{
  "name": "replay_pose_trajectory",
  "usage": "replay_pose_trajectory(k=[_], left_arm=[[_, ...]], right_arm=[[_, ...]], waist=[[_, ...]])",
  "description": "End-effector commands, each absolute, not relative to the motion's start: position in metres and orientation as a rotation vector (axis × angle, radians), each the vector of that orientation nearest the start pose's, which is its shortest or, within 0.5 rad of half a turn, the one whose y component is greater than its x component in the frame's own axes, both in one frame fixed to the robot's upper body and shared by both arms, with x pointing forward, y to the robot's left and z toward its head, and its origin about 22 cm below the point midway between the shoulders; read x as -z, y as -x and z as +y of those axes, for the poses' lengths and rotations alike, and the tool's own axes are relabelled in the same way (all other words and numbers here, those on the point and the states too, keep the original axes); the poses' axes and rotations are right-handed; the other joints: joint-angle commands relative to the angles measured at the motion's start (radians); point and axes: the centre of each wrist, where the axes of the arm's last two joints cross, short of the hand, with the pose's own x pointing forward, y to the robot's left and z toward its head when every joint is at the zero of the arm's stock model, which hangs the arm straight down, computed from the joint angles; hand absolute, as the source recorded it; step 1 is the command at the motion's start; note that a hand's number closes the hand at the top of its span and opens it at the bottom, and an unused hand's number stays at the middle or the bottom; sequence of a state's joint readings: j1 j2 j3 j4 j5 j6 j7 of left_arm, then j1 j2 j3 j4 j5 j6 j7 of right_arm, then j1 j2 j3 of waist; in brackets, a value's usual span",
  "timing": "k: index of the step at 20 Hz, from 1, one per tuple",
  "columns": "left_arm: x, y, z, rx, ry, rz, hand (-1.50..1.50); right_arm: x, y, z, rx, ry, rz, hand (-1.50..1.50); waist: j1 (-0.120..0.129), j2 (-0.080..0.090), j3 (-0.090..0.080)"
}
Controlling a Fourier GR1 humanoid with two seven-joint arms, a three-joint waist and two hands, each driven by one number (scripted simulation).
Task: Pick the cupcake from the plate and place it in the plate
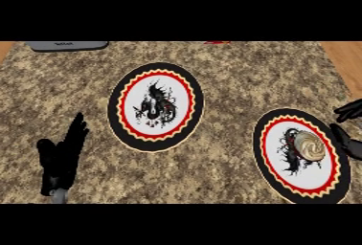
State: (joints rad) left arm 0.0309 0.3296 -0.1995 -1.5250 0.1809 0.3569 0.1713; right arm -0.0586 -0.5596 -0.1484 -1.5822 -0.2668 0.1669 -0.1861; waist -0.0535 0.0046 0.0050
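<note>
A cream swirled cupcake [311, 146] sits on the right plate [272, 172], toward its right side. That plate has a black rim, a red ring and a dark dragon drawing. A matching plate [121, 115] lies near the counter's middle with nothing on it. My right hand [348, 130] shows at the right edge, fingers spread open around the right plate's rim, just beside the cupcake and apart from it. My left hand [63, 158] rests open at the lower left, fingers pointing up, well left of both plates.
A speckled brown granite counter [233, 67] carries both plates. A grey flat object [67, 45] lies at the far left edge. A small red thing [218, 42] peeks in at the far edge. Wooden floor [346, 57] shows to the right.
</note>
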Motion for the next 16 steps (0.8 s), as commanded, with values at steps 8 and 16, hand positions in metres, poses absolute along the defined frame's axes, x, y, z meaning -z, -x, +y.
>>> replay_pose_trajectory(k=[8,16], left_arm=[[0.006,-0.244,0.255,0.035,-0.235,-1.288,0.00],[0.011,-0.256,0.253,0.026,-0.265,-1.276,0.00]], right_arm=[[-0.048,-0.218,-0.444,-0.710,0.168,-1.812,-1.50],[-0.091,-0.238,-0.440,-1.039,0.456,-1.610,-1.50]], waist=[[0.060,-0.001,-0.003],[0.054,-0.004,-0.006]])
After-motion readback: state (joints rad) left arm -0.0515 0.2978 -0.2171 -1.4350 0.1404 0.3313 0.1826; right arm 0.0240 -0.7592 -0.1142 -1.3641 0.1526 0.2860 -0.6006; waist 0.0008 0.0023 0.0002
